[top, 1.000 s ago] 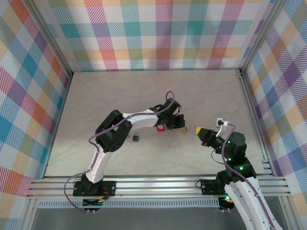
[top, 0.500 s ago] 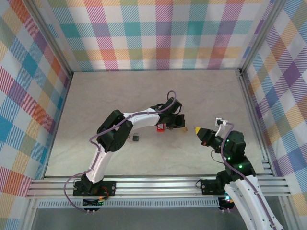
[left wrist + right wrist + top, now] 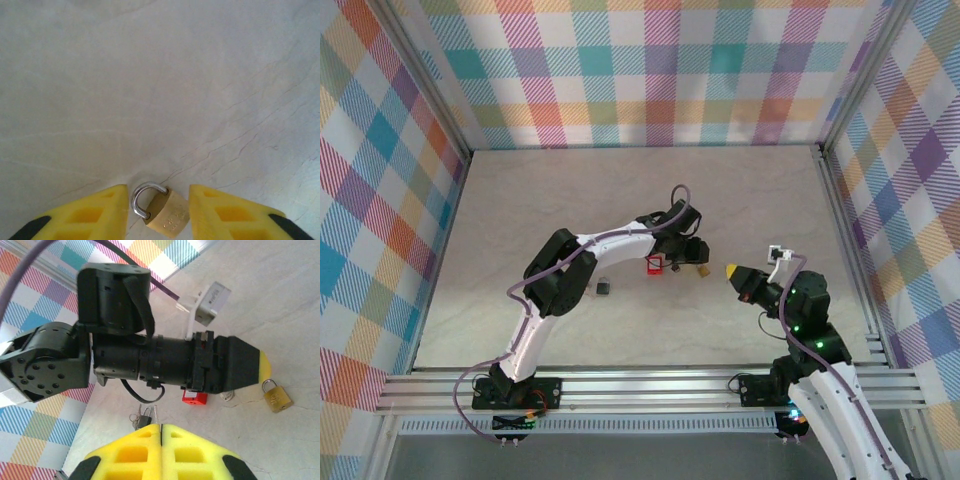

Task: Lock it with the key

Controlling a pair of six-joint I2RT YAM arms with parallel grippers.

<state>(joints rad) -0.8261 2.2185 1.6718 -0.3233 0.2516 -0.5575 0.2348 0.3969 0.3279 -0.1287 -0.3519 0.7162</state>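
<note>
Left wrist view has the brass padlock (image 3: pixel 167 212) lying on the tabletop (image 3: pixel 160 75) between the left fingers (image 3: pixel 95 215), which stand apart on either side without gripping it. Whether its shackle is latched I cannot tell. The keys (image 3: pixel 603 287) lie well apart beyond a red block (image 3: pixel 655 265), unheld. The right fingers (image 3: pixel 135 450) are pressed together, empty. By my judgement, all the key work is still to do.
</note>
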